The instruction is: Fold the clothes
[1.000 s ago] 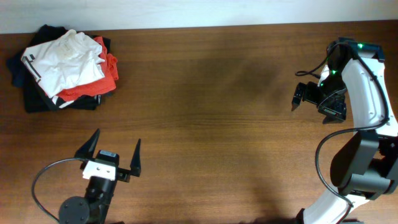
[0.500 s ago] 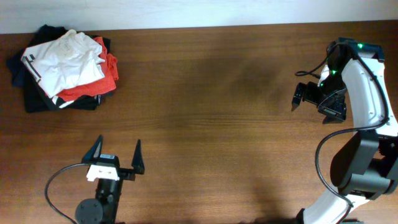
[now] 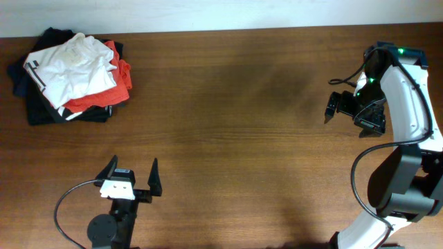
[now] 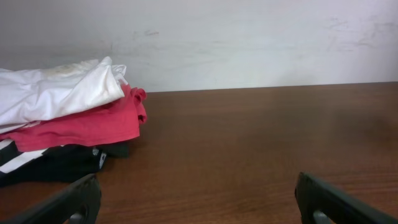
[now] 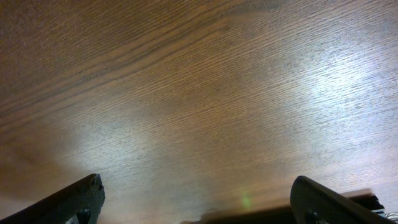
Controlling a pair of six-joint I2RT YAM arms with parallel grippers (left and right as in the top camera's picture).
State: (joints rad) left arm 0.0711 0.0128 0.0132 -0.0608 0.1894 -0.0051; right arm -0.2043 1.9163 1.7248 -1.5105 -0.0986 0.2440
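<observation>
A pile of clothes (image 3: pixel 69 72) lies at the table's back left: a white garment on top, a red one under it, black ones at the bottom. In the left wrist view the pile (image 4: pixel 62 118) lies ahead to the left. My left gripper (image 3: pixel 131 169) is open and empty near the front edge, well short of the pile; its fingertips (image 4: pixel 199 199) frame bare wood. My right gripper (image 3: pixel 329 111) is open and empty at the far right, over bare table (image 5: pixel 199 199).
A white wall (image 4: pixel 249 37) runs along the table's far edge. The brown wooden table (image 3: pixel 228 124) stretches between the two arms. The right arm's white body (image 3: pixel 408 117) stands along the right edge.
My left gripper has moved to the right and back toward the front edge, turning to point straight at the far wall. The right arm and the pile have not moved.
</observation>
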